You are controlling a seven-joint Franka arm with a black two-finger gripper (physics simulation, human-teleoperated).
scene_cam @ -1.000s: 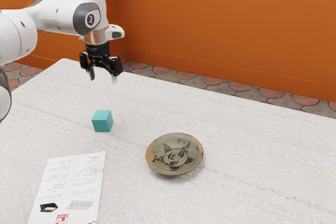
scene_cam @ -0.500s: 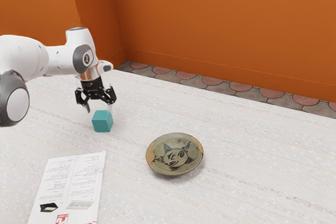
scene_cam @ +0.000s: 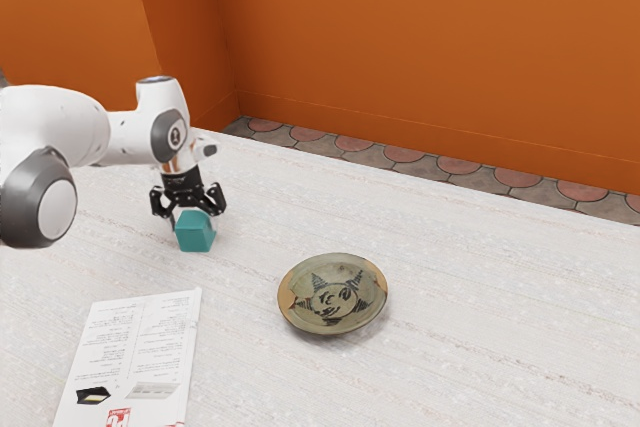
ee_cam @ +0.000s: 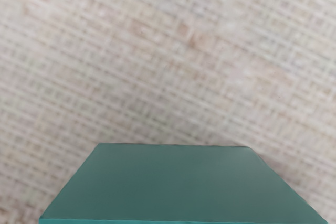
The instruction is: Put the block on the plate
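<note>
Straddling teal block (scene_cam: 195,233), white tabletop (scene_cam: 480,307), orange walls (scene_cam: 420,57)

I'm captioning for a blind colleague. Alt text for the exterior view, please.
A Franka arm holds its open gripper down at a teal block on a whitish table. Farther toward the exterior view's right sits an empty patterned plate; a printed page lies nearer the camera.

The place is an indoor room, more like a home than a workshop: orange walls (scene_cam: 420,47), a floor of rounded reddish tiles (scene_cam: 404,155), and a pale table (scene_cam: 500,327) with a painted plate (scene_cam: 332,294) and printed sheet (scene_cam: 135,342).
</note>
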